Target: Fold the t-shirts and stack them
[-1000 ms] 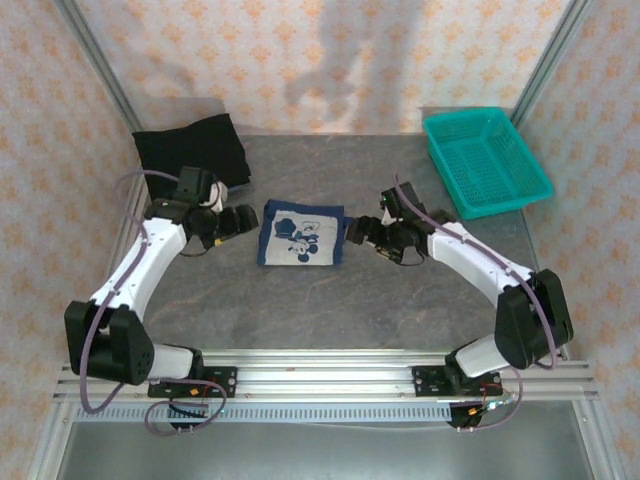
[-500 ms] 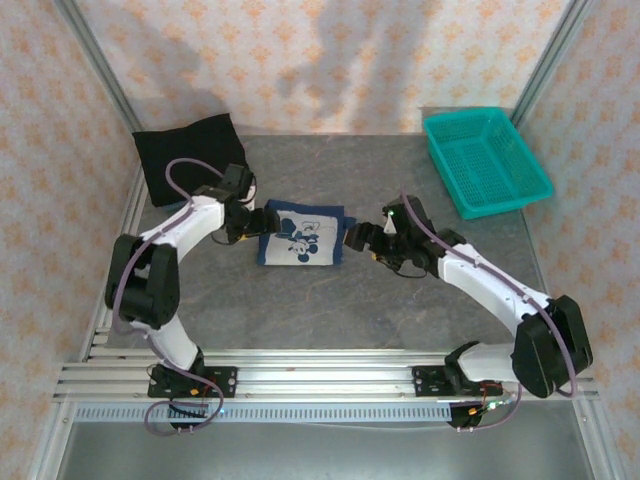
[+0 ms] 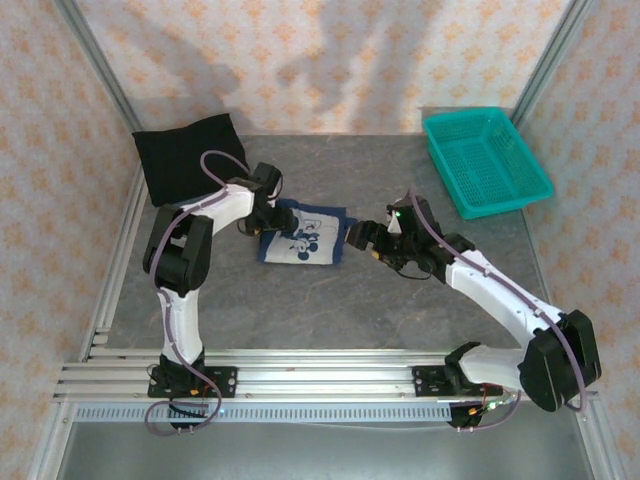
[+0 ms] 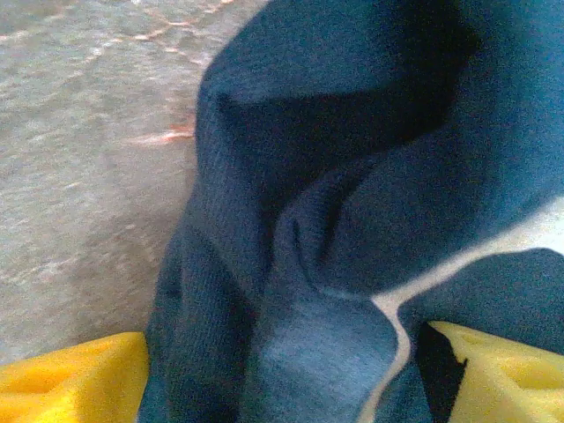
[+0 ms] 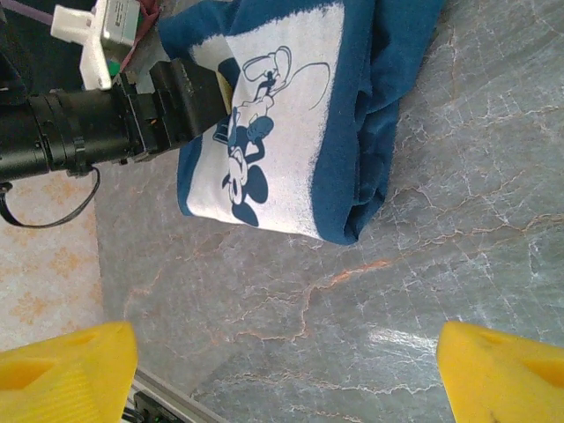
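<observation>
Seemingly soft and light, the folded navy t-shirt point(image 3: 305, 238) needs pinching through its layered edge; left gripper point(image 4: 286, 374) straddles that edge unclenched, right gripper point(image 5: 282, 361) gapes empty.

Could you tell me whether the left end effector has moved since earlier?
Yes: the left end effector moved right, toward the teal basket, onto the navy t-shirt's edge.

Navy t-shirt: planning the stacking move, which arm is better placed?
Left. The left hand has the navy t-shirt between its open fingers, nearer the black t-shirt; the right hand is open, apart.
</observation>
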`<state>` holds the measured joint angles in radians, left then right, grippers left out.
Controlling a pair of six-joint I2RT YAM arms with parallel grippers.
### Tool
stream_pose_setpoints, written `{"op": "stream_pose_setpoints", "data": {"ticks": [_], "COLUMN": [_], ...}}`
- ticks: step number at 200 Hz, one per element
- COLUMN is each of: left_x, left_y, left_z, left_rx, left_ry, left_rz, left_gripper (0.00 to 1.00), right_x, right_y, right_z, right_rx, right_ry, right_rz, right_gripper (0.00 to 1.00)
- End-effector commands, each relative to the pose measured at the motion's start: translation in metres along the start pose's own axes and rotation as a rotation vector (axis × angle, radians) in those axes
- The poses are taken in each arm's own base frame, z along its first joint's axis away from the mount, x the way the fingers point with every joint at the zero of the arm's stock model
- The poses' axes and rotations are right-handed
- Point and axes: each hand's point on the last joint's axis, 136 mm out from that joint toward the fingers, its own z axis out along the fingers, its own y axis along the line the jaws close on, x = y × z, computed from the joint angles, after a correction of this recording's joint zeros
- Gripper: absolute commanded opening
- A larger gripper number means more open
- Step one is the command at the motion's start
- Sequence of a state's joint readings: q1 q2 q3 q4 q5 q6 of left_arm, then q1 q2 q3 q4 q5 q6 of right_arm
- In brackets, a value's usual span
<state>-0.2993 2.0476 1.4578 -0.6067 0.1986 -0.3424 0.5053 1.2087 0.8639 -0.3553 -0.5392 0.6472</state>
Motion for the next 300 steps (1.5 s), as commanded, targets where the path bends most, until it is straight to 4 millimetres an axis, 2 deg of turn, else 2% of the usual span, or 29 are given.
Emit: {"op": "stream_pose_setpoints", "data": {"ticks": [1,9,19,22,55,71,89,139,176,194,240,300], "left_x": [0.006,0.010,0.015,0.016,0.025,0.017,-0.002,-0.072,-0.109,-0.122,-0.151,-0.185], "left_y": [0.004,0.006,0.009,0.010,0.011,0.010,0.010,-0.008,-0.015,-0.022,-0.021,0.002], "left_z": [0.013,0.019,0.024,0.025,0.033,0.025,0.004,-0.092,-0.141,-0.156,-0.186,-0.229], "left_rx": [-0.090,-0.107,-0.119,-0.118,-0.121,-0.126,-0.148,-0.124,-0.093,-0.076,-0.072,-0.013], "left_ry": [0.028,0.044,0.056,0.057,0.082,0.056,0.001,-0.235,-0.316,-0.347,-0.404,-0.513], "left_rz": [0.014,0.012,0.000,-0.002,0.007,0.022,0.053,0.142,0.164,0.180,0.194,0.152], "left_gripper": [0.75,0.73,0.66,0.64,0.28,0.14,0.00,0.00,0.00,0.00,0.00,0.00], "right_x": [0.002,0.001,0.001,-0.001,-0.005,-0.007,-0.010,-0.017,-0.021,-0.023,-0.026,-0.026], "right_y": [0.006,0.008,0.009,0.014,0.022,0.027,0.034,0.045,0.046,0.045,0.046,0.044], "right_z": [-0.003,-0.003,-0.004,-0.010,-0.020,-0.023,-0.028,-0.040,-0.043,-0.043,-0.041,-0.038], "right_rx": [-0.030,-0.037,-0.039,-0.055,-0.064,-0.072,-0.090,-0.106,-0.099,-0.091,-0.095,-0.086], "right_ry": [-0.005,-0.005,-0.006,-0.020,-0.044,-0.050,-0.056,-0.091,-0.110,-0.122,-0.129,-0.123], "right_rz": [-0.005,-0.007,-0.009,-0.018,-0.041,-0.047,-0.057,-0.072,-0.073,-0.073,-0.067,-0.064], "right_gripper": [0.88,0.88,0.88,0.88,0.88,0.88,0.89,0.89,0.89,0.89,0.89,0.89]}}
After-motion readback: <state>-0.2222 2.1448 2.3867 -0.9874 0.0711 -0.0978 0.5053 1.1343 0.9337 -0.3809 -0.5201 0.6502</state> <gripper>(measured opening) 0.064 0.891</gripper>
